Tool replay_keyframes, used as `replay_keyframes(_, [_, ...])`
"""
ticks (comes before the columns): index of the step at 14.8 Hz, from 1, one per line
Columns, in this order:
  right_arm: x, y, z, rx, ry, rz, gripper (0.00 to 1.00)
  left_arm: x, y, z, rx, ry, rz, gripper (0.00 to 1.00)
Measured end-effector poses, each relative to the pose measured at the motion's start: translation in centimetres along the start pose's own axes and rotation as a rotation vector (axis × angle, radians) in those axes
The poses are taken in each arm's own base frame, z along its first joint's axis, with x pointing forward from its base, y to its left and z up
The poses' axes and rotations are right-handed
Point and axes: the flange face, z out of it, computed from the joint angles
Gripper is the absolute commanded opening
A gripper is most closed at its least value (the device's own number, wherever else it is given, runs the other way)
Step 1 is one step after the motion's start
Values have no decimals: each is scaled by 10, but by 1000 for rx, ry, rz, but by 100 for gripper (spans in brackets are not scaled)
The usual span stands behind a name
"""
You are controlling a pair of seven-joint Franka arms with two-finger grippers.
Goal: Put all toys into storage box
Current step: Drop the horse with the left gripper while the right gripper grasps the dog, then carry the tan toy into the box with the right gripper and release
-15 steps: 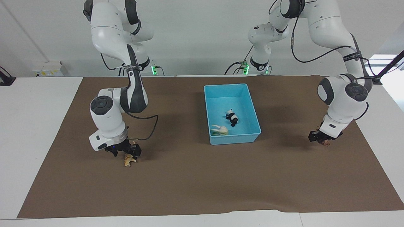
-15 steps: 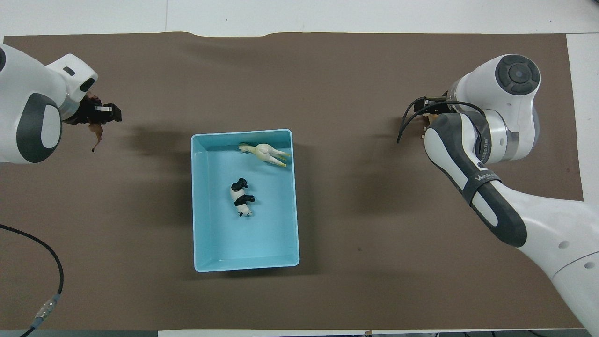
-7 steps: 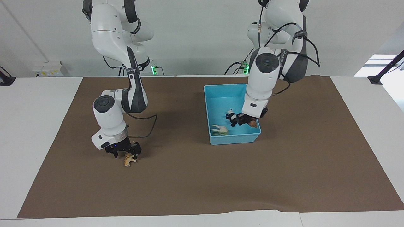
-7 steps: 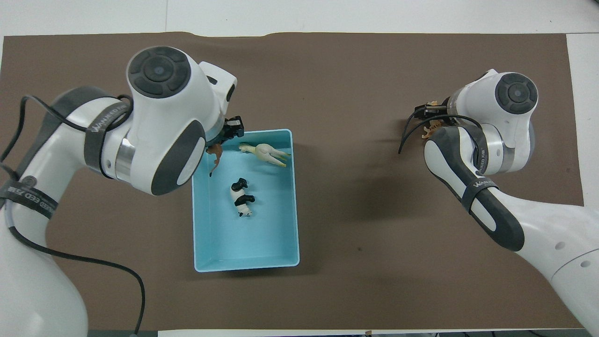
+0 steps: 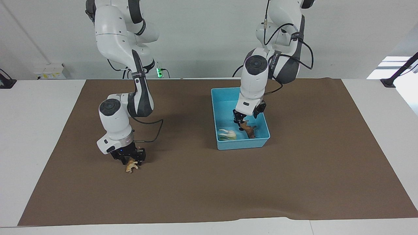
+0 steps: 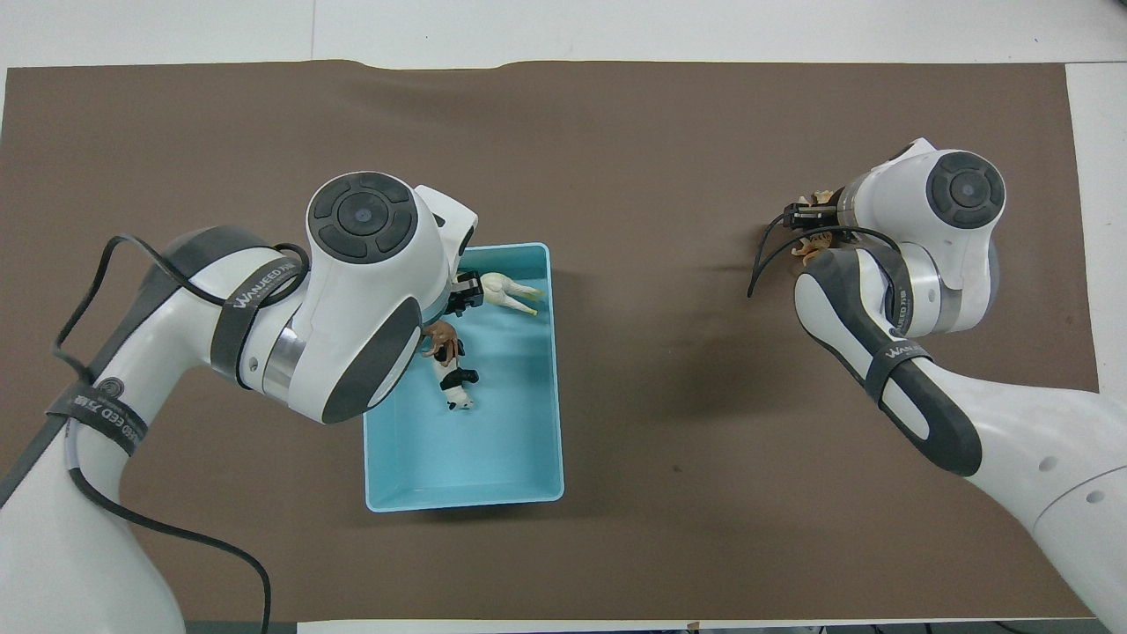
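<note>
The light blue storage box stands on the brown mat and also shows in the overhead view. The cream llama lies in it, as does the panda, which the facing view hides. My left gripper is open above the box, clear of the brown toy, which lies in the box. My right gripper is over the mat toward the right arm's end, still open but closing around the tan spotted cat, which is on the mat.
A brown mat covers most of the white table. A black cable loops from the right arm's wrist. A small white box sits at the table's edge near the wall.
My left arm swung from its end of the table to the box and released the brown toy into it. My right gripper stayed over the same spot, and is now closing around the cat.
</note>
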Motion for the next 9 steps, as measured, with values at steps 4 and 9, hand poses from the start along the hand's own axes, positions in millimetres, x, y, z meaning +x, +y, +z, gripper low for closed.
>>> replay_keyframes(4, [0,-3,-3,3,1,-7,0,27,-46,-32,-31,41,-28,100])
replay_keyframes(9, [18,-15,-35,-10,-83,-26,0,76,-160,-114,-85,-11,-45,100])
